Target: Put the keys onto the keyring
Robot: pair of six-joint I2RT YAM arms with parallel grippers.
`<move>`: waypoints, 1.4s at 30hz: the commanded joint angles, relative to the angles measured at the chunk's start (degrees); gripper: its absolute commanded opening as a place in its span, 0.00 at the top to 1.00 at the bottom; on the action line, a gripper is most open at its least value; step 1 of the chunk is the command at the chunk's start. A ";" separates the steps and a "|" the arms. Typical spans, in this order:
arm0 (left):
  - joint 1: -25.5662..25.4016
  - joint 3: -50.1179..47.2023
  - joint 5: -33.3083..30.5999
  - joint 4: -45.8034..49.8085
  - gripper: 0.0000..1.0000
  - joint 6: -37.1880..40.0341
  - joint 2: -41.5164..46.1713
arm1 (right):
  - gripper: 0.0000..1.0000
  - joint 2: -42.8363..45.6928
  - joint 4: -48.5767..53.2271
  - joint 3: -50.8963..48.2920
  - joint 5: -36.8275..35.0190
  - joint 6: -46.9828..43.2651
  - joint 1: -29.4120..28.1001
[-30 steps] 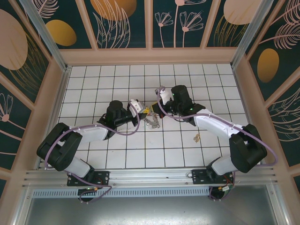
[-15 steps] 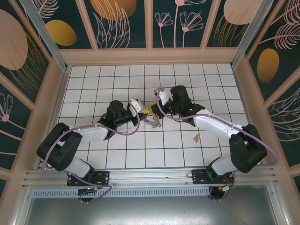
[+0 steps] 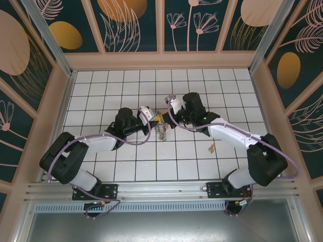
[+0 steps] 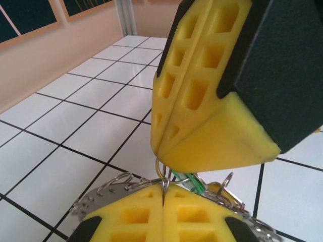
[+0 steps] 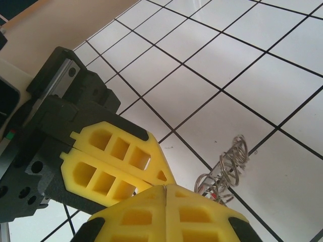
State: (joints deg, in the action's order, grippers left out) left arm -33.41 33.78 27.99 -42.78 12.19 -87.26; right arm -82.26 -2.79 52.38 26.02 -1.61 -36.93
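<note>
Both grippers meet tip to tip over the middle tiles. My left gripper [image 3: 157, 120] [image 4: 164, 190] is shut on a thin wire loop of the keyring [image 4: 108, 187]. My right gripper [image 3: 165, 115] [image 5: 165, 189] is shut on the same loop from above; its yellow fingers [image 4: 202, 101] sit just above the left ones. The silvery keyring [image 3: 162, 132] [image 5: 228, 165] dangles below the tips, fringed with small loops. A green key [image 4: 196, 182] and a brass-coloured one [image 4: 229, 194] hang among the loops; a red bit [image 5: 215, 195] peeks out. Another small key [image 3: 212, 147] lies on the floor to the right.
White tiled floor [image 3: 126, 91] enclosed by peach walls [image 3: 161, 59] with patterned panels. The left arm [image 3: 91, 143] and right arm [image 3: 237, 133] reach in from the near edge. The left gripper's fingers [image 5: 116, 161] crowd the right wrist view.
The right gripper shifted slightly left toward the left one. The keyring, spread out below the tips before, now hangs in a narrower bunch.
</note>
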 commanded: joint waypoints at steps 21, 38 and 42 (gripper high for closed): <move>-0.07 -0.38 1.37 -4.41 1.00 -0.36 1.00 | 1.00 1.44 -4.07 -2.33 -3.11 3.72 1.77; -0.02 0.92 -0.07 -1.98 0.82 -0.07 0.04 | 1.00 3.00 -3.33 -0.79 1.84 1.63 0.91; -0.07 1.53 0.31 -0.46 0.79 0.55 -0.17 | 1.00 2.82 -3.15 -0.43 1.84 1.52 0.68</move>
State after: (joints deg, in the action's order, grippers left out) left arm -33.45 33.76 27.83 -43.81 11.97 -87.26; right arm -80.77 -4.93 50.46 26.06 1.28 -35.79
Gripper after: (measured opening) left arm 0.207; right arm 0.052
